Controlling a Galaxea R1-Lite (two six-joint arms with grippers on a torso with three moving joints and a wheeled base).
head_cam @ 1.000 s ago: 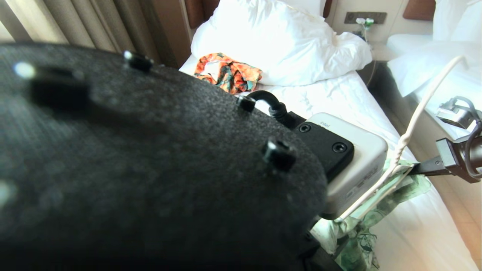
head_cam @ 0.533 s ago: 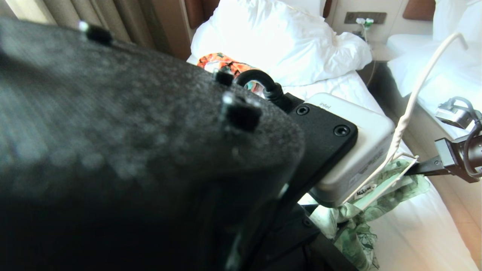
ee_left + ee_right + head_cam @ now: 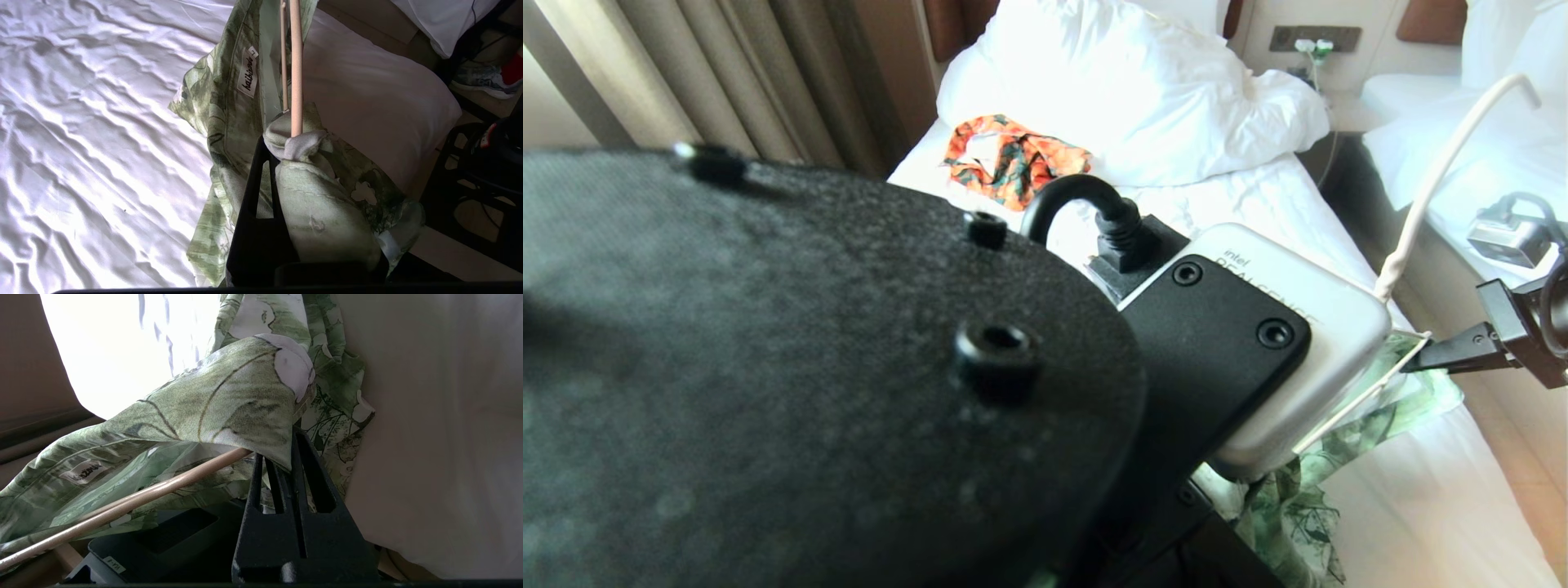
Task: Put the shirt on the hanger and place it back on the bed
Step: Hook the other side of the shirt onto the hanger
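White rumpled sheet of the bed [image 3: 1258,212] runs from my 12 o'clock down to 4; pillow [image 3: 1127,90] at 12, an orange floral garment [image 3: 1013,163] just short of it, curtains [image 3: 727,73] at 10. Bulk of my left arm fills the head view from 7 to 9.

Left gripper [image 3: 282,151], low at my 5 o'clock: jaws pressed together, pinching a bunched fold of the shirt [image 3: 229,106] against the hanger [image 3: 296,69] rod. Right gripper [image 3: 286,457], reaching in from 3 o'clock: jaws pressed together on shirt cloth where the rod runs under it.

Shirt hangs lifted between both grips over the bed's near edge, label showing.

Progress, my reading: hanger is inside the fabric, both shoulders seemingly on. Left to do: confirm seating, lower the lot onto the sheet, let go.
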